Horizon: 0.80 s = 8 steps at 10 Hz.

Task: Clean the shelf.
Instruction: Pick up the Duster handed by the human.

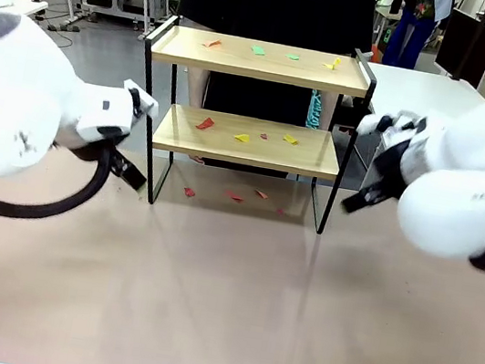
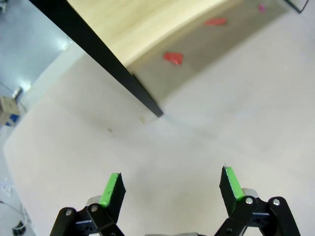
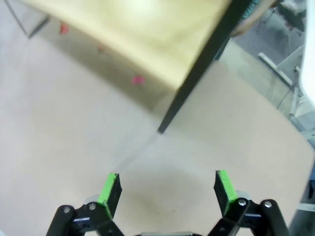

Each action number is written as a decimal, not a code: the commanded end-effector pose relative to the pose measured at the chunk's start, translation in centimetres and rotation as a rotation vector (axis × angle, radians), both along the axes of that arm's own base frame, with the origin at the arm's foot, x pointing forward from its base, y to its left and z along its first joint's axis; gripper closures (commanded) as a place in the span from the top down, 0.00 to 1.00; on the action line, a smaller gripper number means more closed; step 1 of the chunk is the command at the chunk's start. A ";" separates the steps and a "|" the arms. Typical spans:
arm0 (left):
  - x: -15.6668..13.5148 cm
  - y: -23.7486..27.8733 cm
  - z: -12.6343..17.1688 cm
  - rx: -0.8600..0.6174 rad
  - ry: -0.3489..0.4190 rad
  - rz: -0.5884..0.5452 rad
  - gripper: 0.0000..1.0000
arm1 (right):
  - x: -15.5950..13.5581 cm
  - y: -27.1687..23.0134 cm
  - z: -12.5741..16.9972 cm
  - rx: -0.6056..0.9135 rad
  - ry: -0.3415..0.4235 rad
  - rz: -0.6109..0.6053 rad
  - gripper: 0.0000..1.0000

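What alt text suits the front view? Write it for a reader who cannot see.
A small two-tier shelf of light wooden boards in a black metal frame stands on a beige table, small coloured scraps littering both boards and the table beneath. The white left arm and right arm flank it.

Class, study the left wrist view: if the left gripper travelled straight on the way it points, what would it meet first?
Probably the table top, just short of the foot of the shelf's black leg; the left gripper is open and empty. Depth is hard to judge.
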<state>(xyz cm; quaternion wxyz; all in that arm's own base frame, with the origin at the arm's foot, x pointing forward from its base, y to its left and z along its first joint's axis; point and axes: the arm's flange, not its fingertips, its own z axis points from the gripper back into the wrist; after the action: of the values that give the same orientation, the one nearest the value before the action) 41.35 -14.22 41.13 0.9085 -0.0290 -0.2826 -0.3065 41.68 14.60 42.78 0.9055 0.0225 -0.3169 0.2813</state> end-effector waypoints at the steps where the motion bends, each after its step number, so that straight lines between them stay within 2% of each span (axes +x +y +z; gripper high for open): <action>1: 1.8 3.8 5.2 -0.071 0.065 -0.091 1.00 | 1.6 -4.5 4.9 0.091 0.020 0.044 1.00; 2: 2.8 6.2 6.5 -0.089 0.095 -0.159 1.00 | 2.2 -7.3 6.5 0.131 0.028 0.072 1.00; 4: 4.9 12.0 9.6 -0.139 0.078 -0.347 1.00 | 3.1 -13.3 8.6 0.220 0.001 0.186 1.00; 6: 8.1 18.7 9.4 -0.215 0.048 -0.555 1.00 | 5.0 -20.0 7.8 0.298 0.014 0.295 1.00; 8: 9.4 21.5 8.0 -0.329 -0.003 -0.646 1.00 | 6.5 -25.2 5.0 0.394 0.036 0.399 1.00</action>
<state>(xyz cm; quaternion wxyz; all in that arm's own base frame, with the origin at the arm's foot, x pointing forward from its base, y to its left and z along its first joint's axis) 47.96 7.15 50.30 0.7664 -0.2243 -0.3134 -0.5139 44.80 -9.09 49.56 0.8261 0.2319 -0.3584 0.3678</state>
